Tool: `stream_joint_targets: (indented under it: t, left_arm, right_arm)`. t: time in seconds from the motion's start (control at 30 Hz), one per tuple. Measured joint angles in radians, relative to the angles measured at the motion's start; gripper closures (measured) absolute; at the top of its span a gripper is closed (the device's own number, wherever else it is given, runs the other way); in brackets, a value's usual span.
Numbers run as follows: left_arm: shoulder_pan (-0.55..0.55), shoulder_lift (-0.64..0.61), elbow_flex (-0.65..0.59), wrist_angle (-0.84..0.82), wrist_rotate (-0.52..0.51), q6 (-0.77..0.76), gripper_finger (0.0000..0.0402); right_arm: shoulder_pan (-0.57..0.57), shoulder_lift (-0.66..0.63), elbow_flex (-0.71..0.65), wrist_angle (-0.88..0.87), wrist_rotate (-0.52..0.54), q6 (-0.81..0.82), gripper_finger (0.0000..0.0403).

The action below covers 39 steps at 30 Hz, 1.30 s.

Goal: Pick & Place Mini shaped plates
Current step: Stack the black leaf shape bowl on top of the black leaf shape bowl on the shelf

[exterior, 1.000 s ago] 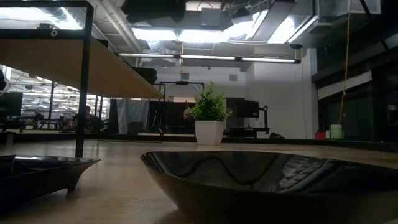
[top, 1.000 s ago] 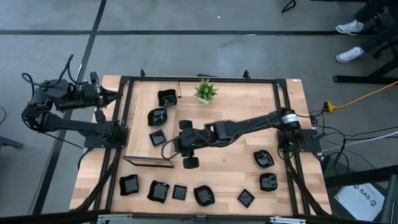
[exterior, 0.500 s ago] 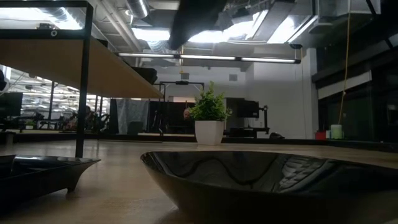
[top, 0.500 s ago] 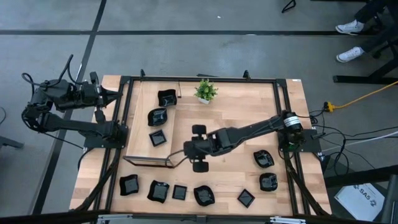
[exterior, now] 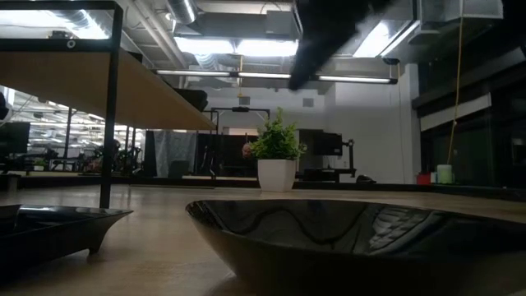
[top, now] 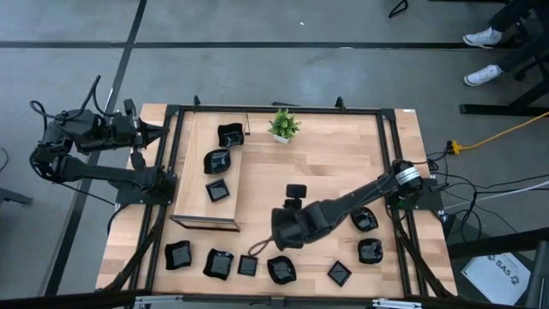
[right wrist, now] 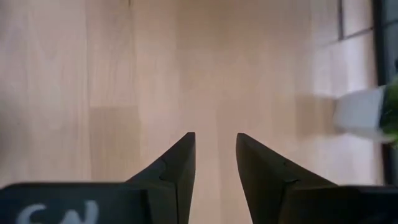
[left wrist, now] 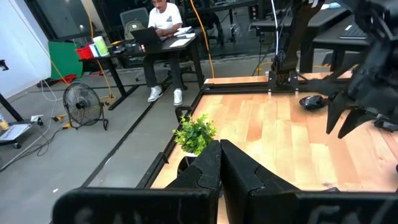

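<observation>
Several glossy black mini shaped plates lie in a row along the table's near edge, among them a square plate [top: 247, 265] and a wavy one [top: 280, 270]. Two more plates [top: 364, 219] rest at the right. Three plates [top: 216, 160] sit on a raised wooden shelf [top: 190, 206] at the left. My right gripper [top: 256, 249] [right wrist: 214, 135] hangs open over bare wood just beyond the near row, tipped downward, with nothing between its fingers. My left gripper [left wrist: 217, 155] [top: 144, 134] is shut and waits off the table's left edge. The low view shows one plate [exterior: 345, 238] up close.
A small green potted plant [top: 283, 125] [exterior: 277, 156] stands at the far edge. A black frame [top: 390, 154] runs around the table. Bare wood lies in the table's middle and far right. A person [left wrist: 163, 18] sits at a desk beyond the table.
My right gripper has swung from beside the shelf toward the table's near edge and a little to the right, sinking and turning. It now hangs by the near row of plates. No plate has moved.
</observation>
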Motion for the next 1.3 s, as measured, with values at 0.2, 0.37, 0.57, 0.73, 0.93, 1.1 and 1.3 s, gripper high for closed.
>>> stream_joint_targets:
  t: [0.2,0.37,0.57,0.73,0.93,1.1,1.3]
  left_arm:
    - [0.000,0.000,0.000,0.000,0.000,0.000,0.0398]
    - [0.000,0.000,0.000,0.000,0.000,0.000,0.0398]
    - [0.000,0.000,0.000,0.000,0.000,0.000,0.0398]
    - [0.000,0.000,0.000,0.000,0.000,0.000,0.0398]
    - [0.000,0.000,0.000,0.000,0.000,0.000,0.0398]
    - [0.000,0.000,0.000,0.000,0.000,0.000,0.0398]
    - [0.000,0.000,0.000,0.000,0.000,0.000,0.0398]
  right_arm:
    - [0.048,-0.004,-0.126,0.089,-0.080,0.060,0.0287]
    - [0.083,-0.007,-0.153,0.158,-0.133,0.019,0.0287]
    - [0.096,-0.007,-0.211,0.247,-0.217,0.059,0.0287]
    - [0.087,-0.007,-0.255,0.326,-0.334,0.144,0.0287]
    - [0.087,-0.007,-0.261,0.347,-0.410,0.288,0.0287]
    - [0.087,-0.006,-0.261,0.369,-0.448,0.411,0.0287]
    - [0.087,-0.006,-0.261,0.430,-0.481,0.492,0.0287]
